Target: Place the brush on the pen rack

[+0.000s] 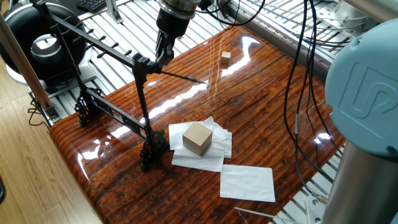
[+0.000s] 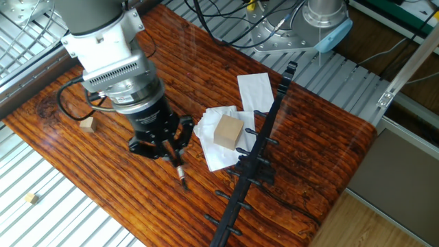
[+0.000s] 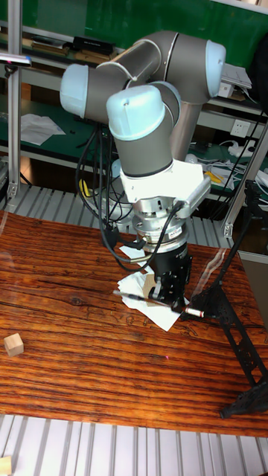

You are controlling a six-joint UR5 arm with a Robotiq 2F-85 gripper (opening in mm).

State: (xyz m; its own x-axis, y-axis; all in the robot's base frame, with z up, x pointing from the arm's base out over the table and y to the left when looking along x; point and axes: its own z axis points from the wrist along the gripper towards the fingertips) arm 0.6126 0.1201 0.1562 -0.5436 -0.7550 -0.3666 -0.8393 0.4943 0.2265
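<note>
The glossy, dark red-brown wooden bench (image 1: 261, 118) stands on a slatted metal frame (image 2: 75, 219), with pale wood flooring (image 1: 37, 186) beside it. The black two-finger end effector (image 2: 169, 152) is closed on the thin, dark, pencil-like brush (image 1: 181, 77), holding it level above the bench, well apart from the upper end of the black metal-frame pen rack (image 1: 140, 93); the brush does not touch the rack. White paper sheets (image 1: 247, 182) lie on the bench, one stack bearing a tan cardboard cube (image 1: 197, 137). A small tan wooden block (image 1: 226, 58) lies well apart.
</note>
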